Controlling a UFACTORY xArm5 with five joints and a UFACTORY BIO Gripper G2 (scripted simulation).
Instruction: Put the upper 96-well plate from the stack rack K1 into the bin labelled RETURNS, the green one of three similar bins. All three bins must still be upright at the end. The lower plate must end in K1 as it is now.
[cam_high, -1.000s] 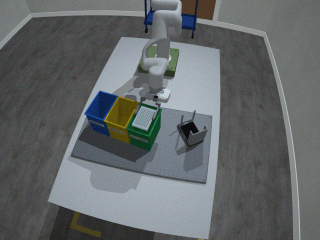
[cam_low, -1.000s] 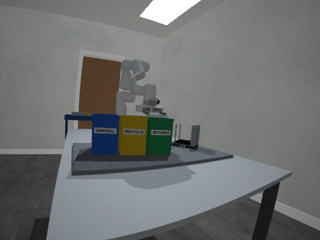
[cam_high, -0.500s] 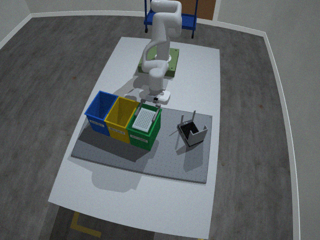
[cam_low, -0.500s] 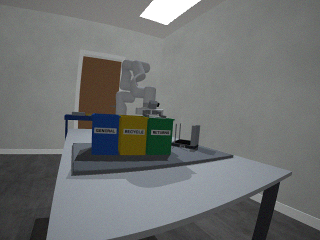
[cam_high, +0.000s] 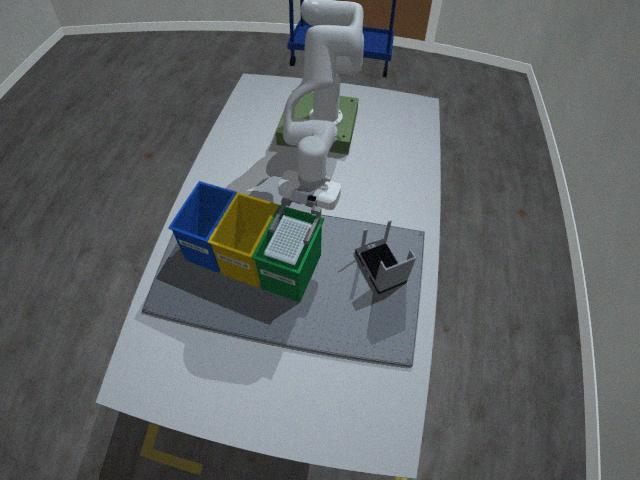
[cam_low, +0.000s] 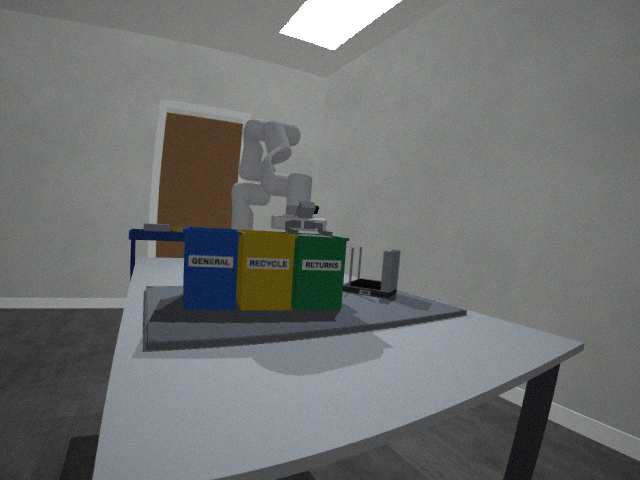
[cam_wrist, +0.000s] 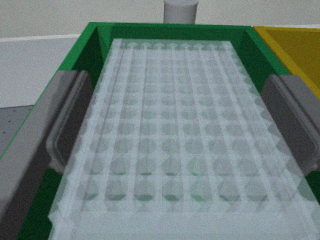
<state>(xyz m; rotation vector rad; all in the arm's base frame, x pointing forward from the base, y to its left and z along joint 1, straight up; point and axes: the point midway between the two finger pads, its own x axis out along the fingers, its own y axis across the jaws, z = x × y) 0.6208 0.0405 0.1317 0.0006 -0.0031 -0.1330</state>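
The clear, pale upper plate lies level in the mouth of the green RETURNS bin, about at rim height. My gripper is shut on it, one finger along each long side. The fingers reach inside the bin's rim. The yellow RECYCLE bin and blue GENERAL bin stand upright beside it, as the green bin does. The rack K1 shows a dark grid inside; whether that is the lower plate, I cannot tell.
The bins stand in a touching row on a grey perforated board. K1 stands on the same board to the right of the green bin in the top view, with thin upright posts and a tall corner wall. The arm's green base is at the back.
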